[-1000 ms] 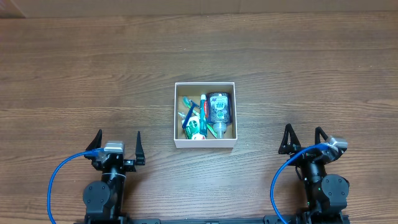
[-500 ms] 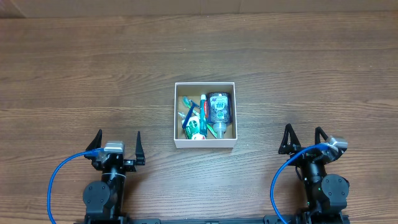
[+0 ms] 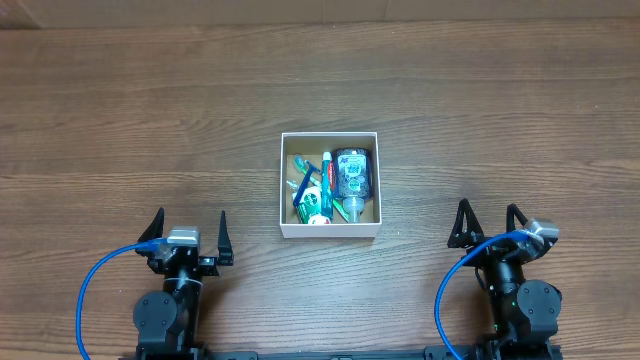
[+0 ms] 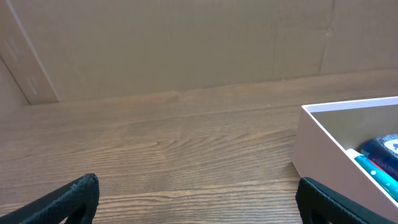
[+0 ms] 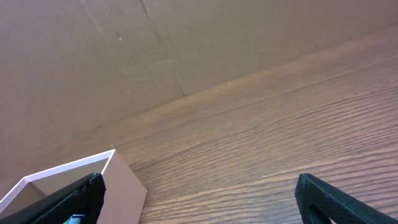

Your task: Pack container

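The container (image 3: 284, 186), a small square white box with a brown inside, sits at the table's middle. It holds a clear bottle with a dark label (image 3: 351, 173), a toothpaste tube (image 3: 326, 186), a blue razor (image 3: 303, 185) and green items. My left gripper (image 3: 189, 226) is open and empty near the front left. My right gripper (image 3: 487, 218) is open and empty near the front right. The box's near wall shows at the right of the left wrist view (image 4: 323, 155) and at the lower left of the right wrist view (image 5: 127, 186).
A cardboard wall (image 4: 174, 43) stands behind the wooden table (image 3: 120, 120). Blue cables (image 3: 95, 285) loop beside both arm bases at the front edge.
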